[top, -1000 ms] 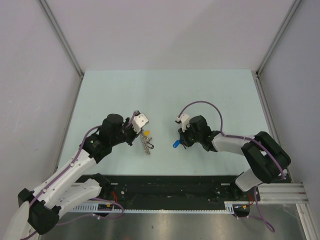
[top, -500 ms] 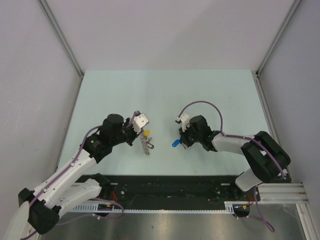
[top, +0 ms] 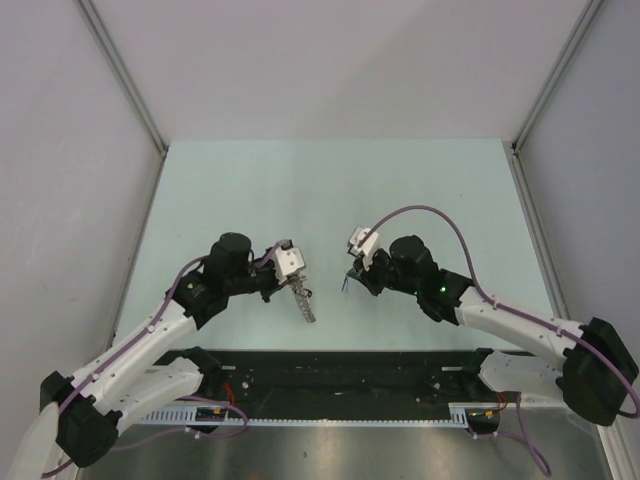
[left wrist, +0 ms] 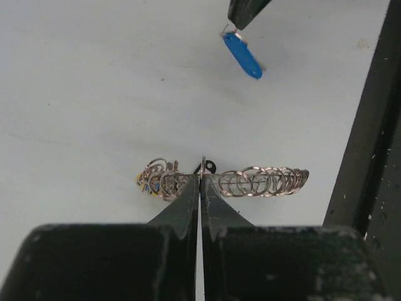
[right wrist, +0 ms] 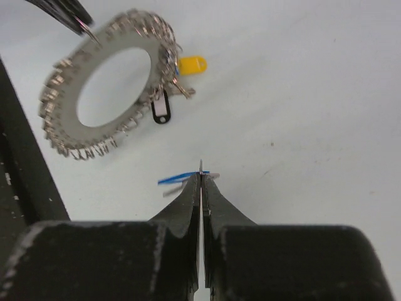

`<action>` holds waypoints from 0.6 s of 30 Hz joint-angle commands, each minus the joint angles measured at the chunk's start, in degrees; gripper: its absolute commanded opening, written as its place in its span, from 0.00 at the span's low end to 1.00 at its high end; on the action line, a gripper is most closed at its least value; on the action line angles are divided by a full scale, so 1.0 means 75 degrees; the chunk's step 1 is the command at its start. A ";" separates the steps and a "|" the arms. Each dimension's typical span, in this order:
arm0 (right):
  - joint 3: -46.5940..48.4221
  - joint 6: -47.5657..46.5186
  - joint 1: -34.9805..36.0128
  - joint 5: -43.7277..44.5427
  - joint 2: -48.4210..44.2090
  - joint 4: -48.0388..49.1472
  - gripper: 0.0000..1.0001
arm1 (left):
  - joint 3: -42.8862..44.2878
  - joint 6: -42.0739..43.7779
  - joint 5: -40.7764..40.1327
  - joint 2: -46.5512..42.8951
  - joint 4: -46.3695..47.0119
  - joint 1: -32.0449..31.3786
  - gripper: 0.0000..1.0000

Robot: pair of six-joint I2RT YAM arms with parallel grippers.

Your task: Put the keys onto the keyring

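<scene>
Right claw (right wrist: 200,179) is clamping shut on the blue key (left wrist: 243,55), apart from the keyring (right wrist: 62,113), which is sitting in that wrist view's upper left. Left claw (left wrist: 202,179) is pinching the ring's edge. Yellow key (right wrist: 191,64) and black key (right wrist: 161,110) seem to be hanging on it already; the blue one, I judge, is waiting to be threaded.

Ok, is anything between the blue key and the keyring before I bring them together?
Nothing visible: open space lies between the blue key in the right gripper and the keyring in the left gripper. The yellow key and black key already hang on the ring's edge nearest it.
</scene>
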 commanded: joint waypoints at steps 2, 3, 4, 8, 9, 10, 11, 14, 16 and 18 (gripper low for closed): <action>0.0464 -0.0422 0.0196 -0.0582 -0.1087 -0.0615 0.00 | 0.0297 0.1085 0.1493 0.0215 0.0605 -0.0094 0.00; 0.0558 -0.0422 0.0207 -0.0664 -0.1170 -0.0699 0.00 | 0.0333 0.1191 0.1576 0.0273 0.0593 -0.0094 0.00; 0.0605 -0.0446 0.0219 -0.0781 -0.1310 -0.0793 0.00 | 0.0403 0.1331 0.1681 0.0320 0.0581 -0.0105 0.00; 0.0664 -0.0469 0.0278 -0.0899 -0.1463 -0.0864 0.00 | 0.0451 0.1520 0.2231 0.0496 0.0686 -0.0105 0.00; 0.0676 -0.0481 0.0301 -0.0922 -0.1452 -0.0852 0.00 | 0.0474 0.1566 0.2291 0.0508 0.0721 -0.0105 0.00; 0.0664 -0.0493 0.0313 -0.1027 -0.1428 -0.0806 0.00 | 0.0486 0.1590 0.2349 0.0531 0.0733 -0.0105 0.00; 0.0664 -0.0504 0.0325 -0.1121 -0.1393 -0.0678 0.00 | 0.0486 0.1590 0.2431 0.0555 0.0745 -0.0117 0.00; 0.0676 -0.0539 0.0348 -0.1473 -0.1207 -0.0407 0.00 | 0.0416 0.1555 0.2595 0.0555 0.0839 -0.0117 0.00; 0.0676 -0.0563 0.0348 -0.1660 -0.1124 -0.0407 0.00 | 0.0287 0.1520 0.2760 0.0497 0.0921 -0.0105 0.00; 0.0664 -0.0575 0.0371 -0.1824 -0.0949 -0.0126 0.00 | 0.0205 0.1473 0.2911 0.0415 0.0979 -0.0105 0.00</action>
